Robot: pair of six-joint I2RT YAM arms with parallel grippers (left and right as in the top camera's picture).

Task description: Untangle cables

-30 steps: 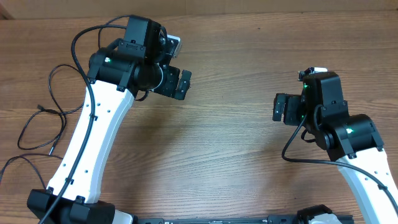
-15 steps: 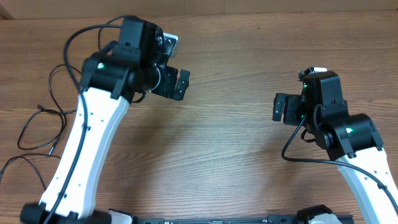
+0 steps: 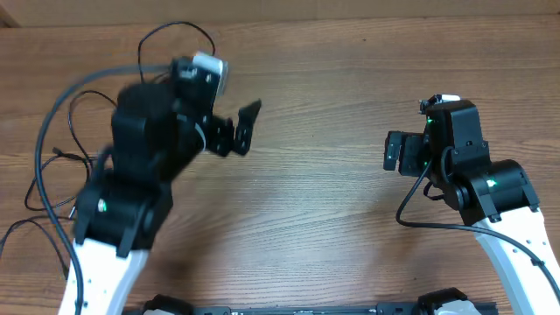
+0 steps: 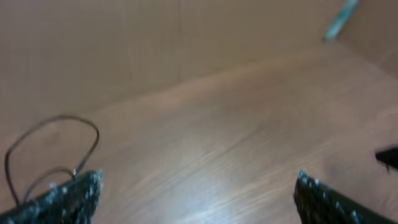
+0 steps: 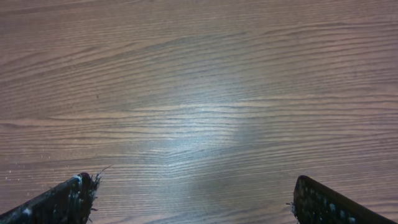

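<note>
Thin black cables (image 3: 30, 191) lie in loose loops at the frame's far left edge on a wooden table (image 3: 306, 219), seemingly untouched, since the left gripper (image 3: 234, 129), upper left of centre, and the right gripper (image 3: 394, 151), centre right, both hang wide open and empty.

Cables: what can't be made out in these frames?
- Overhead: the left arm covers part of the cables; knotted or separate, can't tell.
- Overhead: the left edge cuts off the lower loop.
- Left wrist: blurred; the cable loop disappears behind a left claw finger.
- Right wrist: no cables in view, only table.
</note>
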